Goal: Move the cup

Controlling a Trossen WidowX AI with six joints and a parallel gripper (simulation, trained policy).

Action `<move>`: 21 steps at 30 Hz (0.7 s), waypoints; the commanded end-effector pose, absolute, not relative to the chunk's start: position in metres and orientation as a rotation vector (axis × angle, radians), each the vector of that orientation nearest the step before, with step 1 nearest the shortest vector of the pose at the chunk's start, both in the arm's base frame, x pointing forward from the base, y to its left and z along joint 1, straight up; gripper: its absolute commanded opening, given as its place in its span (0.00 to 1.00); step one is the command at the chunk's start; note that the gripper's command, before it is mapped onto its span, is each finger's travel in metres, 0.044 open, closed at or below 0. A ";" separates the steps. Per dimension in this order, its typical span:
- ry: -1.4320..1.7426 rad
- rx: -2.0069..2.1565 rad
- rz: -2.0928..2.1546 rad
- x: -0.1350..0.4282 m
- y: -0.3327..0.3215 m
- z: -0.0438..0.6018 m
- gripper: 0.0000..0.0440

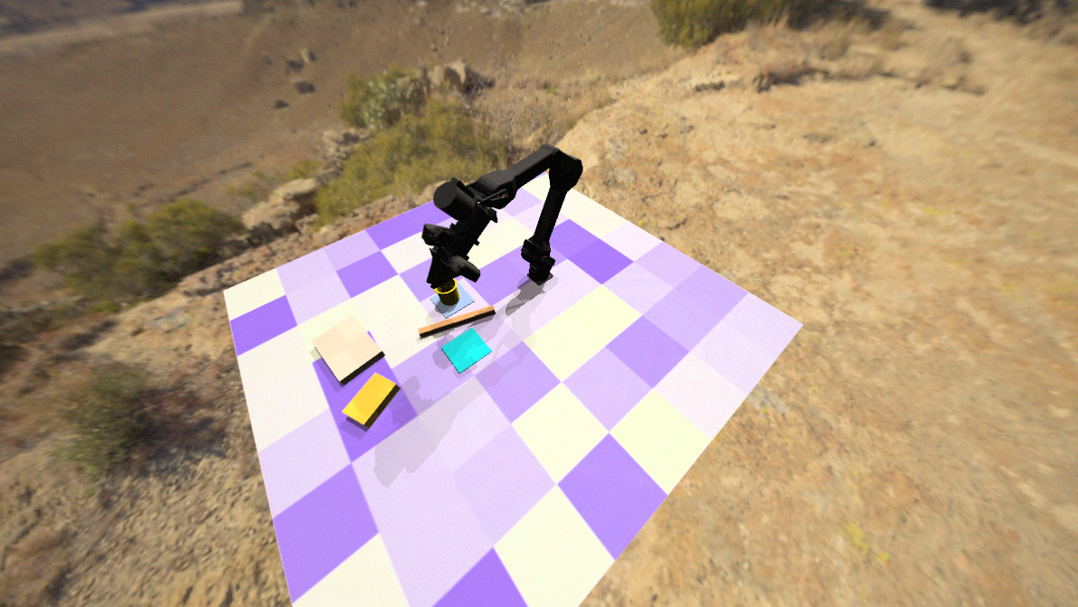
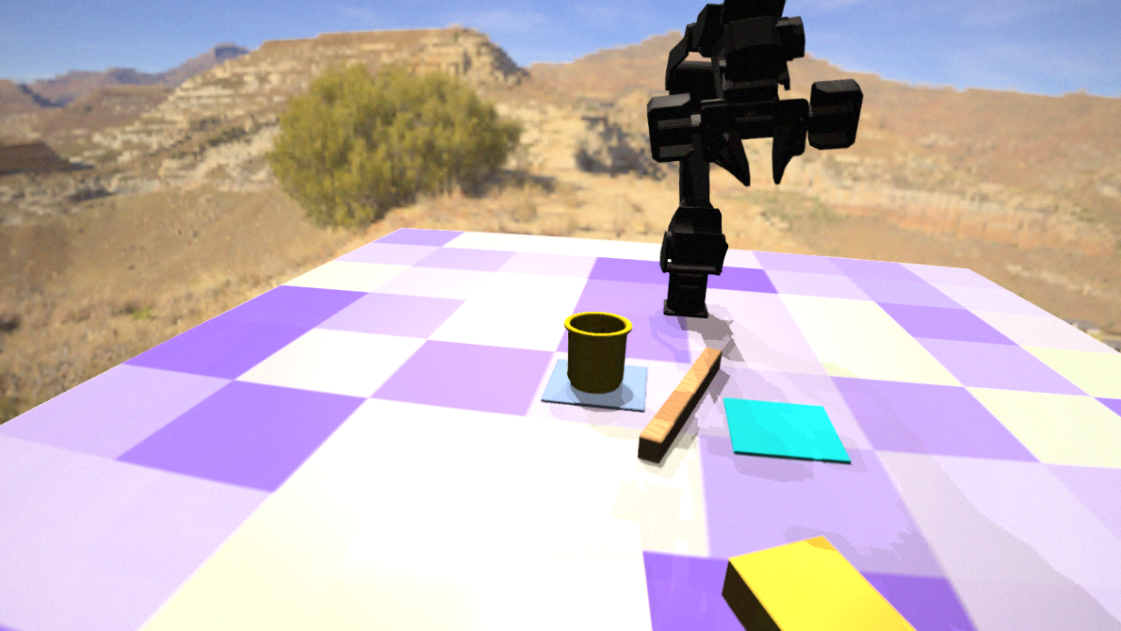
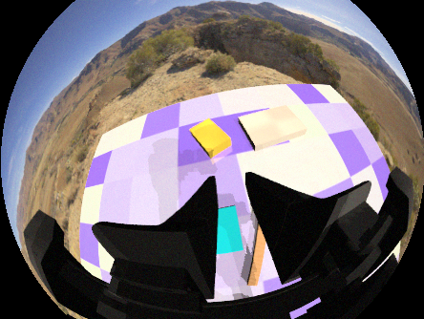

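Note:
The dark yellow cup with a bright rim stands upright on the pale blue pad. The cyan pad lies on the other side of the wooden bar, with nothing on it. My gripper is partly open with a narrow gap and nothing between its fingers. It hangs well above the table, clear of the cup. In the top view its fingers overlap the cup's rim only in the picture. The cup is not visible in the wrist view. The marbles cannot be made out.
A wooden bar lies between the two pads. A yellow block and a wide beige block lie farther out, beyond the pads from the arm's base.

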State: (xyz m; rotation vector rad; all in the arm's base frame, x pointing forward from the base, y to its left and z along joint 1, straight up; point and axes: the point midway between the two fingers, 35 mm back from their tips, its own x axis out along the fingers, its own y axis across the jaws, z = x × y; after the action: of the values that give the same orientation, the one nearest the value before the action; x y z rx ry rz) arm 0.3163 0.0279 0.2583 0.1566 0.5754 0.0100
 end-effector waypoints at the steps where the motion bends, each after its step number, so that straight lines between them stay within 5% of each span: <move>1: 0.610 0.162 0.003 0.316 0.029 0.259 0.24; 21: 0.933 0.124 -0.034 0.301 0.026 0.237 0.30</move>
State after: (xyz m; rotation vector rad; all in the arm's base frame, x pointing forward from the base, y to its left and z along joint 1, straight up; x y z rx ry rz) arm 0.3015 0.0275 0.2349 0.1334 0.9145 -0.0296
